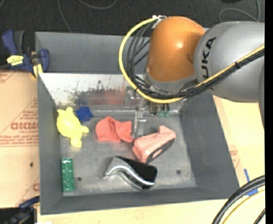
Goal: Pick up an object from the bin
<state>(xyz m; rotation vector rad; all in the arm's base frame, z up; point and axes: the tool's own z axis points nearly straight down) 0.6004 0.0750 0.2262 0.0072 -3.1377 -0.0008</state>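
My gripper (139, 123) hangs low in the middle of the bin under the orange wrist cover. One thin metal finger shows, pointing down between a crumpled red cloth (112, 129) on its left and a pink shoe-like thing (151, 143) on its right. The fingertip sits at the red cloth's right edge, close to the pink thing's upper left. Just below them lies a black and silver tool (132, 172) on the bin floor. Nothing shows between the fingers.
A yellow soft toy (70, 125) and a small blue block (83, 113) lie at the bin's left. A green rectangular piece (68, 174) rests in the front left corner. The arm and its cables cover the bin's back right.
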